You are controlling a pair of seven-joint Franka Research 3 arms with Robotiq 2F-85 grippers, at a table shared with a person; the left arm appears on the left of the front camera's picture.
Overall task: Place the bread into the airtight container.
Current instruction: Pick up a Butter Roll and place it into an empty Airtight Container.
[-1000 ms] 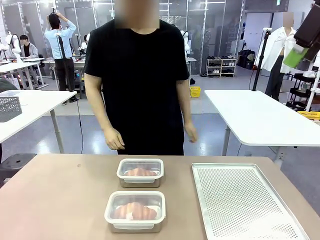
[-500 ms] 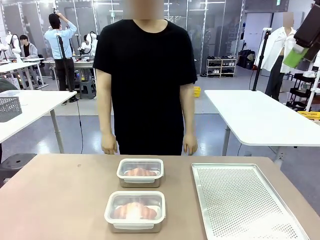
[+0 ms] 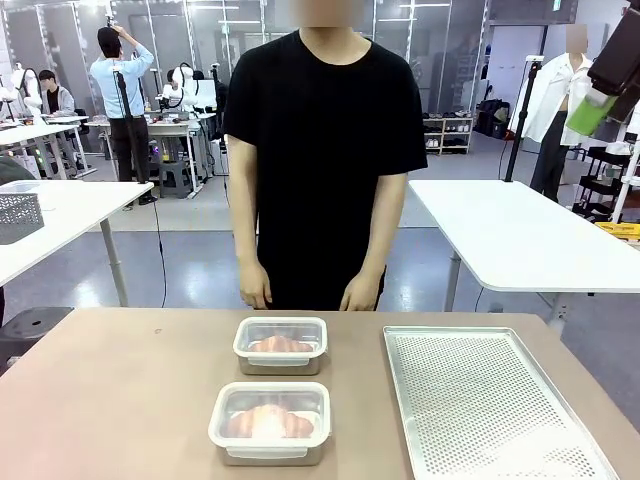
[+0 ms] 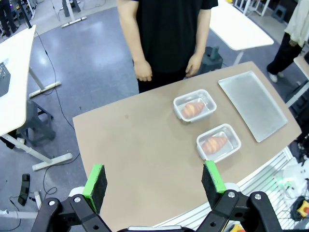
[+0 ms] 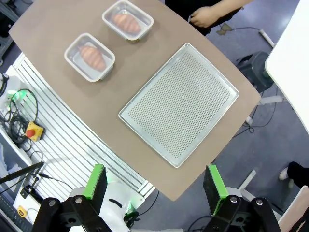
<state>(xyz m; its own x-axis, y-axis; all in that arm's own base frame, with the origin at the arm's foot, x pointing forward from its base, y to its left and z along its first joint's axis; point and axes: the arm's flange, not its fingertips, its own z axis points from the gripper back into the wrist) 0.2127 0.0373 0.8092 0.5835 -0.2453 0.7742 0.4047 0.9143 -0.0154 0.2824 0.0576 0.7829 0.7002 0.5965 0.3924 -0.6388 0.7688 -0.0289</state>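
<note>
Bread (image 3: 268, 421) sits in both lidded containers at lower centre of the front view: the near container (image 3: 270, 423) and the far container (image 3: 281, 345) just behind it. You will likely find it light, soft, easily crushed; grip it across the middle, gently. Left gripper (image 4: 154, 180) and right gripper (image 5: 155, 181) hang high above the table (image 3: 110, 400), jaws wide apart, holding nothing. Perforated tray (image 3: 485, 405) fills lower right; bare tabletop lies at left. Person's hands (image 3: 255, 291) hang at the far edge.
</note>
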